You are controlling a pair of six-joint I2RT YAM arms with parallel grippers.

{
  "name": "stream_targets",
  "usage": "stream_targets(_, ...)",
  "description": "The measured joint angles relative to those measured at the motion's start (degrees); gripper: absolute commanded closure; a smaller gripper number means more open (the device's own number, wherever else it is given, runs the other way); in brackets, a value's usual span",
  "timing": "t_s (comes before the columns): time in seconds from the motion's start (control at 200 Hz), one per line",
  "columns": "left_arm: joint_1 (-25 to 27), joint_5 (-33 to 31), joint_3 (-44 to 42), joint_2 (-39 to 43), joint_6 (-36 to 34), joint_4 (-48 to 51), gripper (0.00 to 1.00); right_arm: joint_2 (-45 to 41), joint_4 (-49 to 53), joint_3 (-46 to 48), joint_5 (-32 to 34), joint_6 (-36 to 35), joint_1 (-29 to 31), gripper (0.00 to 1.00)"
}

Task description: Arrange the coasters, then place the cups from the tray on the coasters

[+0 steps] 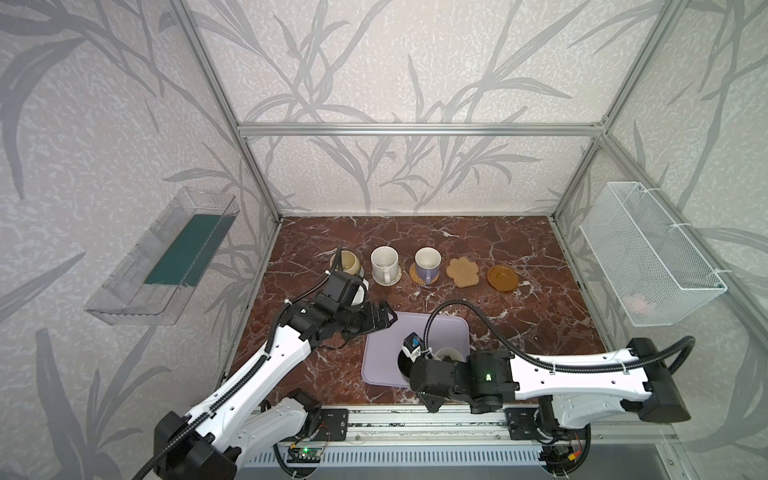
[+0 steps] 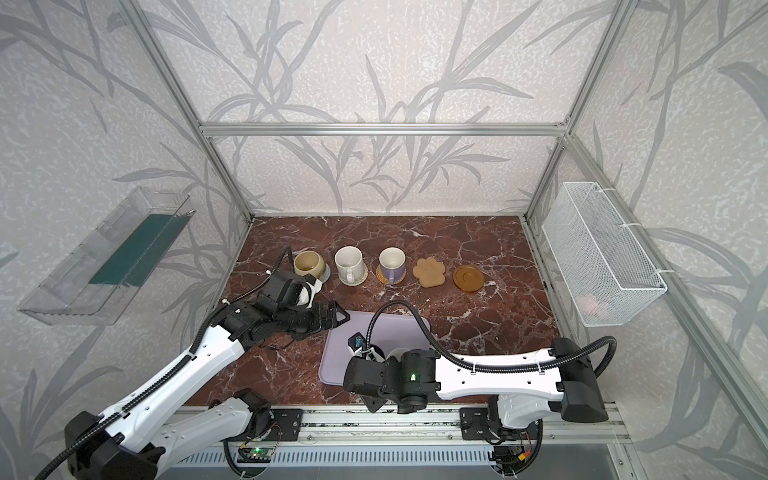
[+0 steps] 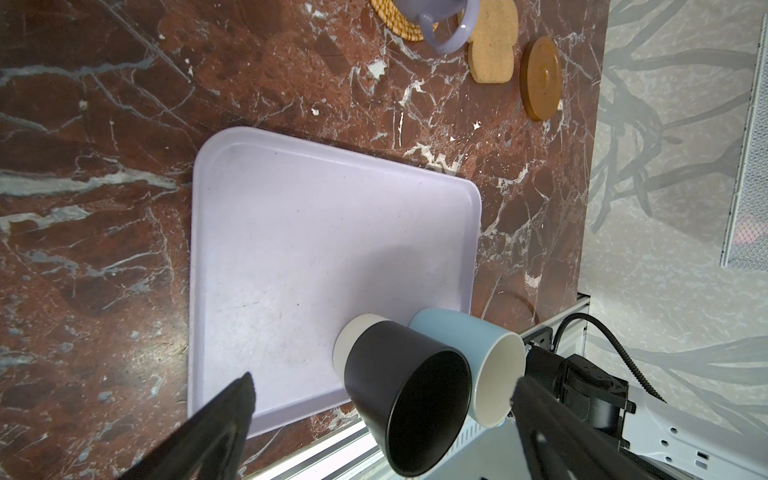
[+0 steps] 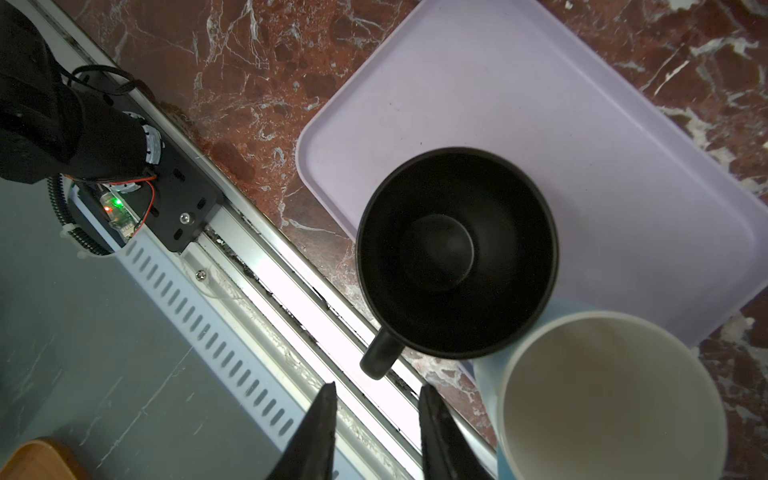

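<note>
Worktop (image 1: 540, 332), seen from above. Rear: five coasters in a row, left to right. First coaster (image 2: 328, 273), second coaster (image 2: 363, 278) and third coaster (image 2: 380, 275) each carry one cup: left cup (image 2: 309, 264), middle cup (image 2: 350, 262), right cup (image 2: 392, 262). Fourth coaster (image 2: 428, 272) and fifth coaster (image 2: 468, 278) lie bare. Front centre: tray (image 3: 311, 228), with two cups side by side at its near right corner, near-left cup (image 4: 457, 253) and near-right cup (image 4: 611, 395).

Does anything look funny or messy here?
Nothing is spilled or broken. The black cup and the light blue cup are squished together, touching, in one corner of the tray. The black cup's handle seems to poke out past the rim.
</note>
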State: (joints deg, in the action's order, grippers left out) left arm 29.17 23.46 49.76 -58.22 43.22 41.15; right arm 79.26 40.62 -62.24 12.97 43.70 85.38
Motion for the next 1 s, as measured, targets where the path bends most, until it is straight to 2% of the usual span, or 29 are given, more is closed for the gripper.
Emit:
stream_targets(0.31, -0.2, -0.37, -0.79, 0.33, 0.33, -0.2, 0.01, 4.46, -1.73, 0.17, -1.49, 0.66, 0.2, 0.68)
stream_targets(0.74, -3.52, -2.84, -3.93, 4.92, 0.35, 1.7, 0.02, 8.33, -3.41, 0.22, -1.55, 1.9, -1.38, 0.68)
stream_targets(1.0, -4.24, -3.02, -5.68, 6.01, 0.44, 1.77, 0.02, 12.55, -2.89, -0.74, 0.09, 2.19, -3.08, 0.67)
